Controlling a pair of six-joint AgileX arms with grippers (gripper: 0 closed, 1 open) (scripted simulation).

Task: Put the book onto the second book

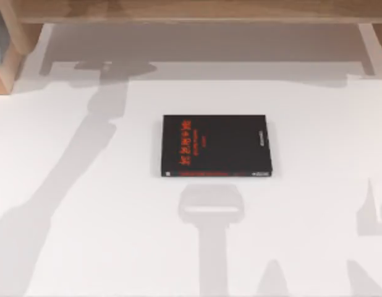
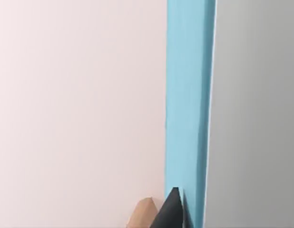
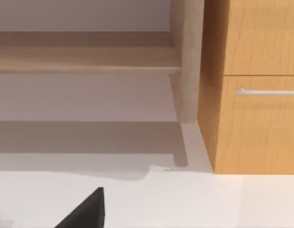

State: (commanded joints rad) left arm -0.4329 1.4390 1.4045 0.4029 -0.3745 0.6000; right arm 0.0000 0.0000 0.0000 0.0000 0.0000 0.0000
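My left gripper [image 2: 171, 213] sits right against the book [image 2: 187, 104], whose blue-teal cover runs as a long band straight away from my fingertip in the left wrist view; whether I am clamped on it I cannot tell. The second book [image 1: 216, 146] lies flat at the middle of the table [image 1: 86, 247], long axis left to right. My right arm is parked near the wooden cabinet [image 3: 256, 95].
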